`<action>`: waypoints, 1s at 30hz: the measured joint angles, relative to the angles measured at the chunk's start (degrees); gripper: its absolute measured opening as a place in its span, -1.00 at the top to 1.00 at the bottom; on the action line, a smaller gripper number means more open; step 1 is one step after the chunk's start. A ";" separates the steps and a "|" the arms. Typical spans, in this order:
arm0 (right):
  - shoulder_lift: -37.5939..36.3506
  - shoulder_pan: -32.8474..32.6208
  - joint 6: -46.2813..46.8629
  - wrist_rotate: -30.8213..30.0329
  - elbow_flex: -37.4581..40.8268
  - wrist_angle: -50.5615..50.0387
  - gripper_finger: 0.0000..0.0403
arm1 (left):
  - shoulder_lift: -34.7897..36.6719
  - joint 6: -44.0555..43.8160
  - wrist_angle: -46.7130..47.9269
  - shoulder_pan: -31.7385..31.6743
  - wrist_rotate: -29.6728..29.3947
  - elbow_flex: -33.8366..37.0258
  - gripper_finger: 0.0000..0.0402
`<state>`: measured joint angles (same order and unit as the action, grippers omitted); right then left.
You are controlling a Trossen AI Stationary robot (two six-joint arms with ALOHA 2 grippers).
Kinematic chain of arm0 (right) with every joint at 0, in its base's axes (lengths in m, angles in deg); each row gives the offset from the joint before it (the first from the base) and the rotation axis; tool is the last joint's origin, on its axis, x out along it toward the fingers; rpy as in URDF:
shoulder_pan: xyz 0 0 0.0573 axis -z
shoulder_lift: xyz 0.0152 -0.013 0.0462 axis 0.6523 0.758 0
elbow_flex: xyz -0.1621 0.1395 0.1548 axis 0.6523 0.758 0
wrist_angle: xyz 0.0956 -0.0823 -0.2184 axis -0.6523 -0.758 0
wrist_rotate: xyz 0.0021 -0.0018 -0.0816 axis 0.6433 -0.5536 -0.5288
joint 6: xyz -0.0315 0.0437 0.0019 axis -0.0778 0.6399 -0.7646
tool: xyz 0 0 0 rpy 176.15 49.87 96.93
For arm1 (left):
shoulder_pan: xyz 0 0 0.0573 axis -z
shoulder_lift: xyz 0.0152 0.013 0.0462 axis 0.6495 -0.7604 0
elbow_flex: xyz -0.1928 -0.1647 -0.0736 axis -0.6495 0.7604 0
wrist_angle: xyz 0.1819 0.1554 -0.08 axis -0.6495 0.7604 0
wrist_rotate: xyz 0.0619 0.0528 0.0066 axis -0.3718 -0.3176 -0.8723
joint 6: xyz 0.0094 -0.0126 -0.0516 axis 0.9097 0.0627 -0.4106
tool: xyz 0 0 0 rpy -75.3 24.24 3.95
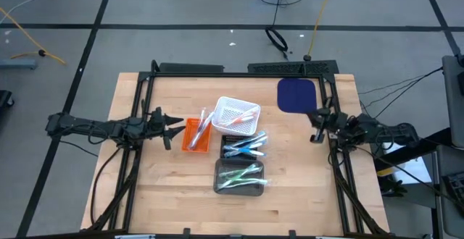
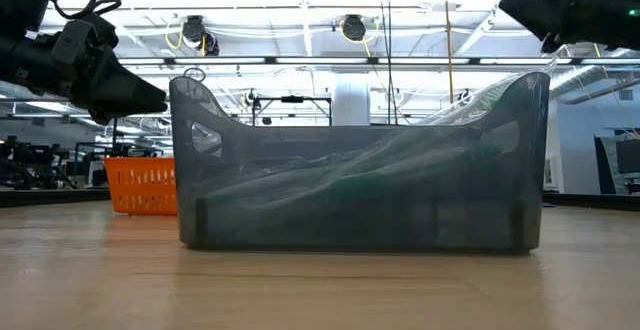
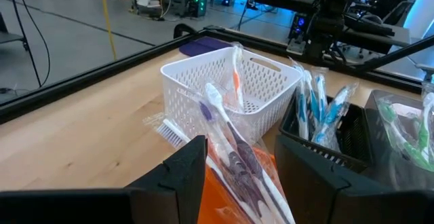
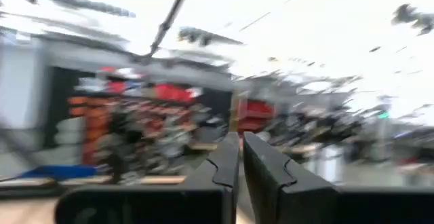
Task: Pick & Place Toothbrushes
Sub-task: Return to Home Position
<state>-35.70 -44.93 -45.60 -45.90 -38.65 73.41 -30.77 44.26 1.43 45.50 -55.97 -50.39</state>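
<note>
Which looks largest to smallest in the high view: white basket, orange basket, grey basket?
1. grey basket and white basket: these look about alike, and the white one sits at an angle, so I won't rank them.
2. orange basket: clearly the smallest.

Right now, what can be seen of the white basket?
The white basket is a rectangular plastic tub with perforated lattice walls. It stands upright on the wooden table, turned askew, close beside the orange basket and the black basket. An orange-and-white toothbrush leans inside, sticking out above its rim.
</note>
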 joint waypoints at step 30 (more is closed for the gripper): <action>1.04 7.18 25.48 17.84 -0.04 -21.64 0.92 | -0.04 -0.02 -0.05 0.01 0.01 -0.04 0.13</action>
<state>-34.65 -37.75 -20.12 -28.06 -38.70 51.78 -30.81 44.23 1.38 45.50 -55.96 -50.44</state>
